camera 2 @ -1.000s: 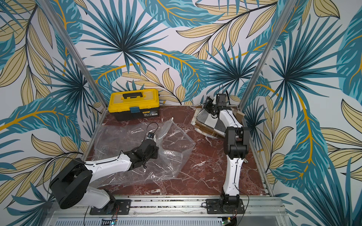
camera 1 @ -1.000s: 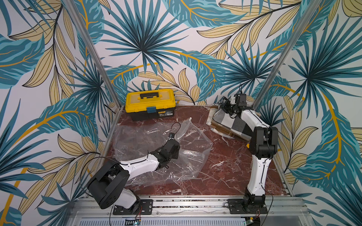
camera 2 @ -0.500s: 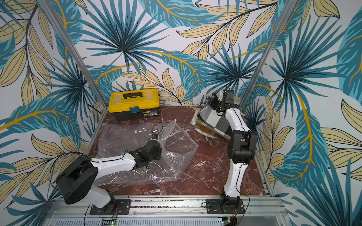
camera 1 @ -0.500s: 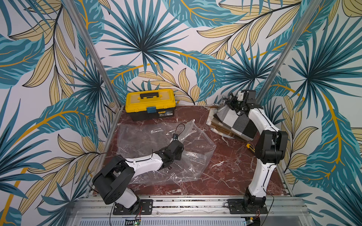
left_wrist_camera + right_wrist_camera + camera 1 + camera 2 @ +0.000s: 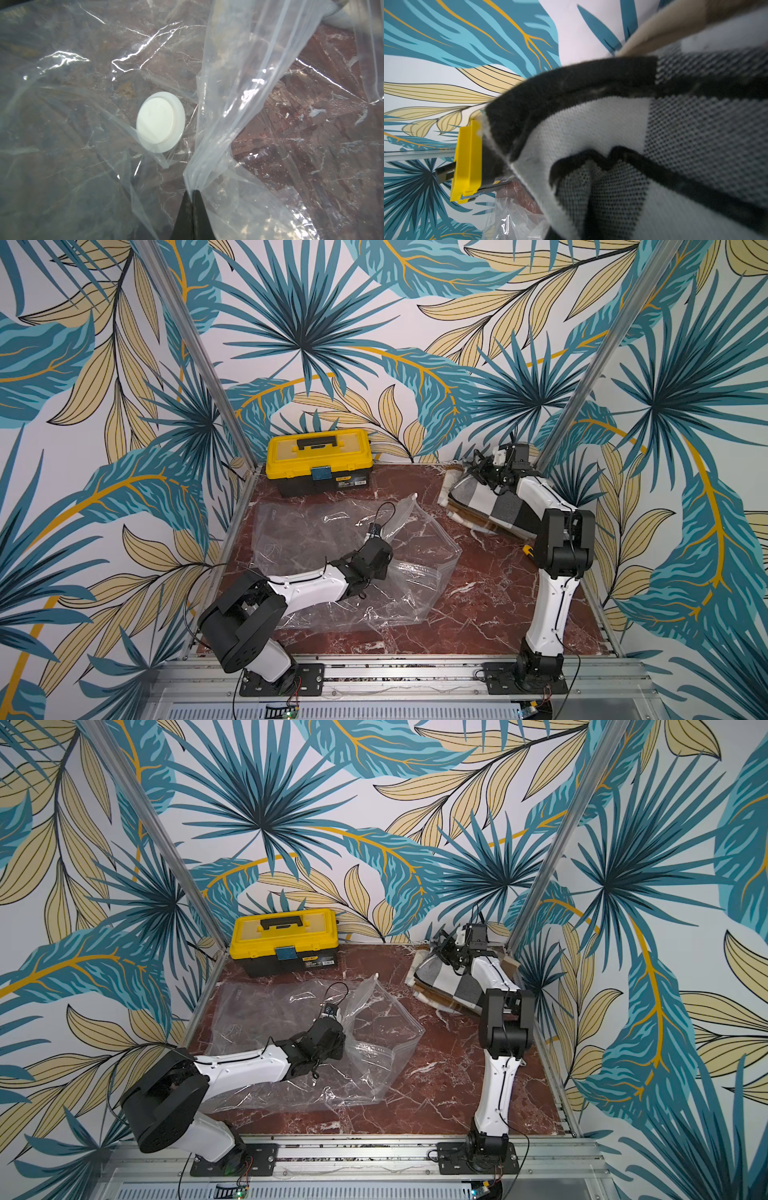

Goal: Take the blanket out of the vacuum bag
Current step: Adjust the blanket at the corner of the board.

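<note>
The clear, crinkled vacuum bag (image 5: 316,531) (image 5: 270,1006) lies flat and empty on the red marble table, and its round white valve (image 5: 160,122) shows in the left wrist view. My left gripper (image 5: 380,558) (image 5: 332,1040) (image 5: 193,192) is shut on a raised fold of the bag. The black, white and grey checked blanket (image 5: 494,506) (image 5: 449,979) (image 5: 612,124) sits outside the bag at the back right corner. My right gripper (image 5: 484,477) (image 5: 449,952) is at its raised far edge, shut on the cloth. Its fingers are hidden in the right wrist view.
A yellow and black toolbox (image 5: 319,460) (image 5: 284,940) (image 5: 467,162) stands against the back wall, left of the blanket. Metal frame posts rise at both back corners. Bare marble table (image 5: 478,605) shows between the bag and the right arm's base.
My right arm is almost where it was, the blanket's edge still in its gripper. My left gripper shifted slightly right, dragging the bag's fold with it.
</note>
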Robot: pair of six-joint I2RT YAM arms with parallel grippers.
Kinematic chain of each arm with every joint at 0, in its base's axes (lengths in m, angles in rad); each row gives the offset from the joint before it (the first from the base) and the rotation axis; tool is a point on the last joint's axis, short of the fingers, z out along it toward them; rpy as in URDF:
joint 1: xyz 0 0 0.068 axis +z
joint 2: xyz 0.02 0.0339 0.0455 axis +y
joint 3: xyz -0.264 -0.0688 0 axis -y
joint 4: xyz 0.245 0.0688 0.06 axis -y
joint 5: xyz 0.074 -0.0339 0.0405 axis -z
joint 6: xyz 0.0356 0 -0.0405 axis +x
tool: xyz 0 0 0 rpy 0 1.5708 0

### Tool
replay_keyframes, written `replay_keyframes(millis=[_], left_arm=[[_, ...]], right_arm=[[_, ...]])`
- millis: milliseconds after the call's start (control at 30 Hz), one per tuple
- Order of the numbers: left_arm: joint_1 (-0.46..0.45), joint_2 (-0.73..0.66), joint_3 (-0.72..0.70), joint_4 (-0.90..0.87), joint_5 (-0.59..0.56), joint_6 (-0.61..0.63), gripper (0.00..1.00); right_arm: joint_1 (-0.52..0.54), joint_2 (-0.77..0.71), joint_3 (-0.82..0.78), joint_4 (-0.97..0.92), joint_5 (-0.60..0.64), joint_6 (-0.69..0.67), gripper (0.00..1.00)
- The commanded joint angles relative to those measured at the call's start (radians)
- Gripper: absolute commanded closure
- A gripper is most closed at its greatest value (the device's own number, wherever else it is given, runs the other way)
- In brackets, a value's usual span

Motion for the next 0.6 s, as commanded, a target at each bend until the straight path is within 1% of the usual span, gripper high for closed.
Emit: replay_keyframes(millis=[0,33,67,100,133,167,200,233,333,467,500,567], left_arm=[[-0.004,-0.031,-0.015,-0.016,-0.020,-0.007,1.00],[-0.004,-0.034,-0.019,-0.015,-0.020,-0.010,1.00],[-0.004,-0.036,-0.022,-0.015,-0.020,-0.013,1.00],[-0.005,-0.038,-0.023,-0.015,-0.018,-0.014,1.00],[-0.005,-0.038,-0.023,-0.014,-0.017,-0.015,1.00],[-0.005,-0.038,-0.024,-0.012,-0.016,-0.016,1.00],[-0.005,-0.034,-0.023,-0.010,-0.016,-0.015,1.00],[-0.005,-0.034,-0.022,-0.007,-0.014,-0.014,1.00],[-0.006,-0.010,-0.006,0.000,-0.005,-0.008,1.00],[-0.013,0.017,0.012,0.012,0.009,-0.008,1.00],[-0.015,0.021,0.016,0.011,0.011,-0.008,1.00],[-0.016,0.024,0.021,0.011,0.012,-0.003,1.00]], right_arm=[[0.019,0.004,-0.019,0.045,-0.033,-0.060,0.77],[0.019,-0.008,-0.025,0.031,-0.018,-0.082,0.68],[0.020,-0.034,-0.043,0.023,0.004,-0.114,0.56],[0.023,-0.069,-0.064,0.008,0.045,-0.148,0.42],[0.025,-0.102,-0.085,-0.003,0.080,-0.183,0.29],[0.026,-0.144,-0.111,-0.016,0.127,-0.218,0.10],[0.026,-0.188,-0.135,-0.028,0.165,-0.250,0.01],[0.026,-0.225,-0.156,-0.032,0.198,-0.269,0.00],[0.025,-0.327,-0.199,-0.124,0.304,-0.345,0.00],[0.018,-0.405,-0.220,-0.247,0.477,-0.446,0.00],[0.008,-0.414,-0.227,-0.260,0.507,-0.454,0.01],[-0.032,-0.430,-0.258,-0.258,0.498,-0.434,0.06]])
